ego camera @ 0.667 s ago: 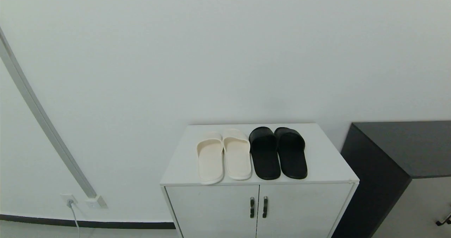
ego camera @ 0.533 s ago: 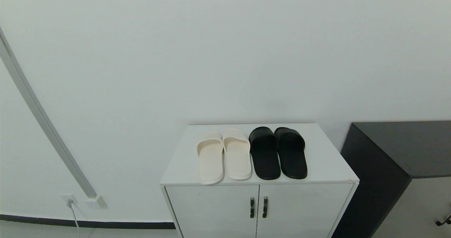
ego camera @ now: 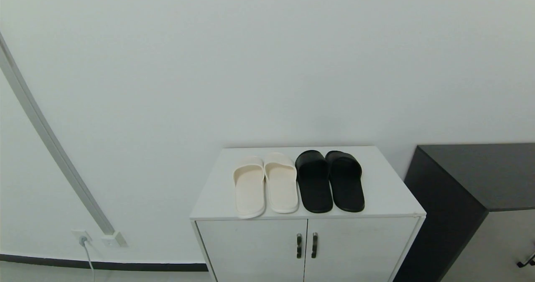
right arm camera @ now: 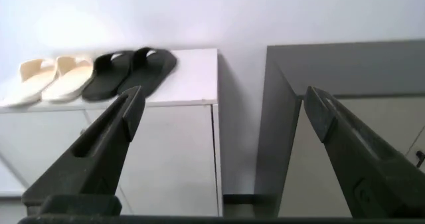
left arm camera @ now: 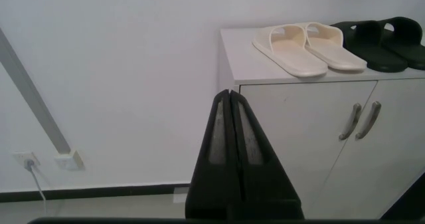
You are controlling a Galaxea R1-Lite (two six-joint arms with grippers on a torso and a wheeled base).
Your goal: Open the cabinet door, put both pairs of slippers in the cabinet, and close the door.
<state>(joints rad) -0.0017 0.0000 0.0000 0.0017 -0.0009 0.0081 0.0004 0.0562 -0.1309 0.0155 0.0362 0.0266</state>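
Note:
A white cabinet (ego camera: 384, 198) stands against the wall with both doors closed and two dark handles (ego camera: 306, 245) at the middle seam. On its top lie a cream pair of slippers (ego camera: 266, 185) on the left and a black pair (ego camera: 329, 181) on the right, side by side. My left gripper (left arm camera: 230, 98) is shut with nothing in it, well short of the cabinet (left arm camera: 292, 117) and off its left corner. My right gripper (right arm camera: 222, 101) stands wide open, off the cabinet's (right arm camera: 179, 151) right side and away from it; the black slippers (right arm camera: 129, 68) and the cream slippers (right arm camera: 50, 74) lie beyond its fingers.
A dark grey cabinet (ego camera: 468, 186) stands close to the white cabinet's right side. A grey cable duct (ego camera: 46, 135) runs down the wall at the left to a socket and plug (ego camera: 81, 237) near the floor. Open floor lies left of the cabinet.

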